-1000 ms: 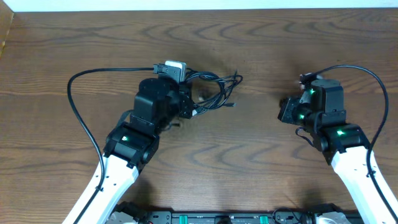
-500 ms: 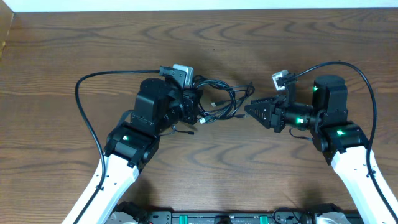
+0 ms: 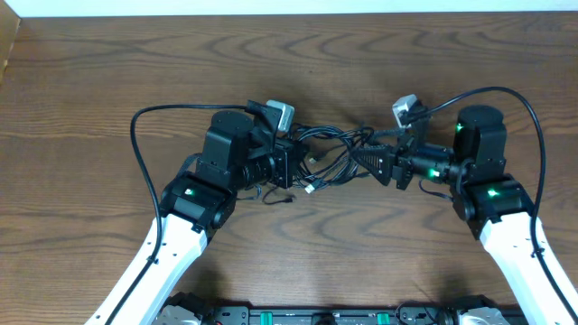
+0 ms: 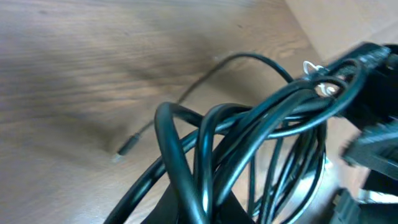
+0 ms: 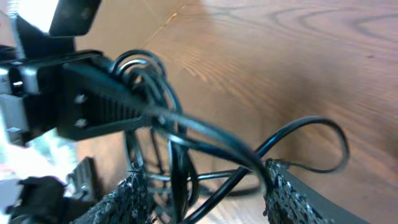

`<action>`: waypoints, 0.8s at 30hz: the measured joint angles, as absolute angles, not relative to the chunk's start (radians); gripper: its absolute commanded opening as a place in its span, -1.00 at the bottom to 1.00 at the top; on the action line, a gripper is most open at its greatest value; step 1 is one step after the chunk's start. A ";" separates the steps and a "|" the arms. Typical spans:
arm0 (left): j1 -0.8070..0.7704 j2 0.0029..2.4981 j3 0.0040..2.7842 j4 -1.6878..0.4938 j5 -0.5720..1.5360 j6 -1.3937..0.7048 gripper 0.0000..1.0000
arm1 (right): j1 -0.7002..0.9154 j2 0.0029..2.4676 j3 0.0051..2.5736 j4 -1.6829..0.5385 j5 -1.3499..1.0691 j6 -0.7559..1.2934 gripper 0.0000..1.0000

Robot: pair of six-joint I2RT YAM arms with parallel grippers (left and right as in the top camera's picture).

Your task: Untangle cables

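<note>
The cables (image 3: 330, 155) are a tangle of thin black loops lifted off the table's middle. My left gripper (image 3: 287, 164) is shut on the bundle's left end; in the left wrist view the loops (image 4: 249, 143) rise straight out of its closed jaws (image 4: 217, 208), and one loose plug end (image 4: 124, 149) hangs over the wood. From the right, my right gripper (image 3: 363, 161) points at the bundle. It is open, and in the right wrist view several black strands (image 5: 180, 155) run between its two rough pads (image 5: 127, 199). Whether the pads touch the strands is not clear.
The wooden table (image 3: 289, 63) ends at a pale far edge along the top. Thick black arm wires arc out on the left (image 3: 135, 153) and on the right (image 3: 535, 117). The left gripper's black body (image 5: 93, 99) sits close ahead of the right fingers.
The left gripper carried the bundle to the right. The right gripper swung round to face it, moved in from the right and opened, so that its fingers now straddle the bundle's right end.
</note>
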State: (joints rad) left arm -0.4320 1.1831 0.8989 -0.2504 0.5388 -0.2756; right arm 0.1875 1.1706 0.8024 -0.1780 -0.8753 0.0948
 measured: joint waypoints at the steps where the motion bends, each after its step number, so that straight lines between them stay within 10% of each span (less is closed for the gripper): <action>1: -0.432 1.183 0.899 -0.250 0.554 -0.280 -0.85 | 0.199 1.171 0.802 -0.178 -0.829 0.093 0.01; 5: -0.432 1.183 0.899 -0.248 0.613 -0.289 -0.85 | 0.241 1.171 0.802 -0.175 -0.637 0.096 -0.30; 8: -0.432 1.183 0.899 -0.246 0.665 -0.290 -0.84 | 0.278 1.171 0.802 -0.156 -0.484 0.099 -0.97; 24: -0.433 1.185 0.899 -0.289 0.838 -0.291 -0.85 | 0.255 1.171 0.802 -0.165 0.336 0.216 -0.98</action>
State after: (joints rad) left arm -0.4328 1.1851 0.8989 -0.2886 0.8383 -0.2909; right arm 0.2554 1.1706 0.8024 -0.1650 0.3363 0.2165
